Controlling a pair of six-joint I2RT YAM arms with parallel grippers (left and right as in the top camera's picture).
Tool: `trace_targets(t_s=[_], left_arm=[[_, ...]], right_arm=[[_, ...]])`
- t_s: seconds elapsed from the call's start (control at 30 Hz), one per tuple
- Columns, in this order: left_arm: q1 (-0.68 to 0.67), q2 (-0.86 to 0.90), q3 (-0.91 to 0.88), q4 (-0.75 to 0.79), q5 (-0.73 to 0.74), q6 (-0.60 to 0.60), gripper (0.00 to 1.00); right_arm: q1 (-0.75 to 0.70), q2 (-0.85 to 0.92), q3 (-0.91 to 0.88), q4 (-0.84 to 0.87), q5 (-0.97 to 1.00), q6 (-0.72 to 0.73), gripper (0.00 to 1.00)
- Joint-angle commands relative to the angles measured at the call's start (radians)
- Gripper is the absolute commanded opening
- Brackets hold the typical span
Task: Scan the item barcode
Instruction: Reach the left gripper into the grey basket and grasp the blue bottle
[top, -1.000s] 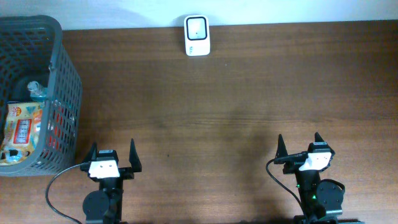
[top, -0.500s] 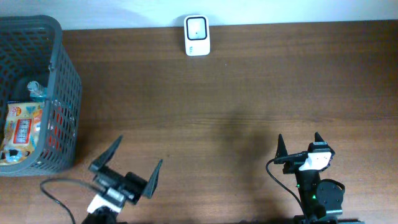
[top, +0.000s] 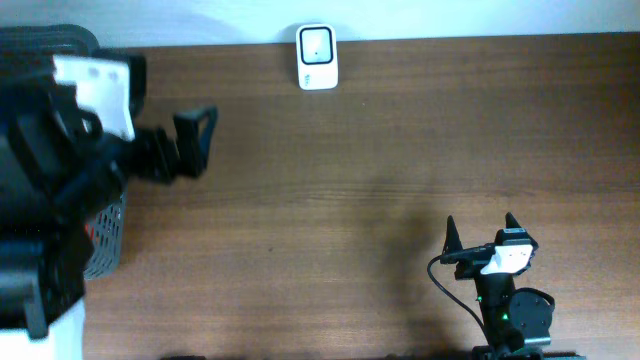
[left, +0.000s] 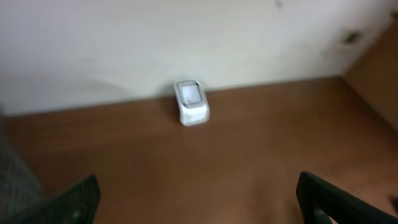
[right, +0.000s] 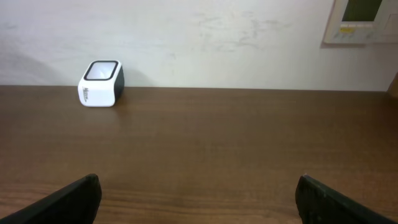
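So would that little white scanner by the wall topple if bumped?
Probably not: the scanner looks squat and boxy, sitting flat on the table, so it would likely slide. Its smooth plastic shell may be slippery to grip.

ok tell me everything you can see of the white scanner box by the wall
The scanner is a small white box with rounded corners, plastic by the look, with a dark-framed pale window on its top face and a small mark below that. It stands upright on the brown wooden table, at the far edge close to the white wall. Nothing else is seen touching it.
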Motion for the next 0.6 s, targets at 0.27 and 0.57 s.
trace_targets(t_s=[0.27, 0.57], left_arm=[[0.549, 0.502, 0.558, -0.245, -0.422, -0.356, 0.99], [0.599, 0.823, 0.555, -0.349, -0.344, -0.490, 0.99]], right_arm=[[-0.002, -0.006, -0.009, -0.003, 0.005, 0.002, 0.98], [-0.002, -0.006, -0.009, -0.003, 0.005, 0.002, 0.98]])
